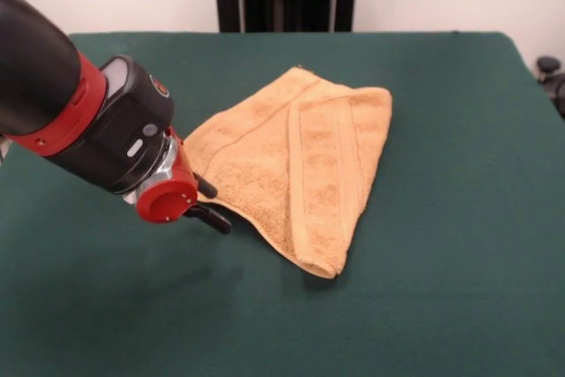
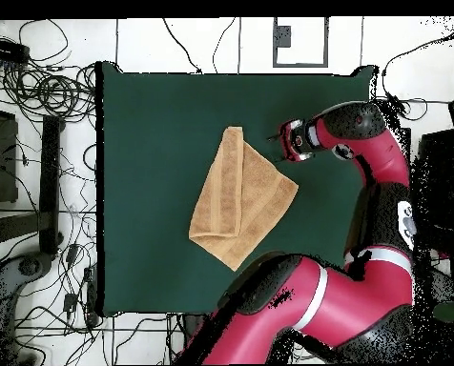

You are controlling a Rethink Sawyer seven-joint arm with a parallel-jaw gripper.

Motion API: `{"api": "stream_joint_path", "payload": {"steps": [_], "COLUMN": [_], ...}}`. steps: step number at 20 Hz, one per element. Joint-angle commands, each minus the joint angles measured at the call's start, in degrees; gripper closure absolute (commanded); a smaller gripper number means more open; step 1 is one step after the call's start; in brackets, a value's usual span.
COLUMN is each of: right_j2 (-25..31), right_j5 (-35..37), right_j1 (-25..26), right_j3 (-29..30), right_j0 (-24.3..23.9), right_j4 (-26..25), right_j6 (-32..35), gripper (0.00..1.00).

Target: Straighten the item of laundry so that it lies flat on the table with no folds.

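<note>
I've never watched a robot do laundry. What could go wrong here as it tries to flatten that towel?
The towel is folded over itself, so the gripper, right by its edge, might pinch both layers and drag the fold along instead of opening it. A grab at the very hem could also slip off, or a pull might simply slide the towel across the table.

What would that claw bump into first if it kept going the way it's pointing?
Probably the towel. The claw points toward the towel's near edge, low over the table. Depth is unclear, so it might touch the felt just short of the cloth.
</note>
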Motion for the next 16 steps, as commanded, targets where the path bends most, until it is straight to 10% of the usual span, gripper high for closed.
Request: {"api": "stream_joint_path", "payload": {"steps": [1, 16], "right_j2": [7.5, 8.1], "right_j5": [4.7, -7.6], "right_j1": [-0.4, -7.3], "right_j3": [8.4, 28.9], "right_j0": [3.5, 2.9], "right_j4": [4.9, 10.4], "right_j6": [14.8, 5.0], "gripper": [0.0, 0.0]}}
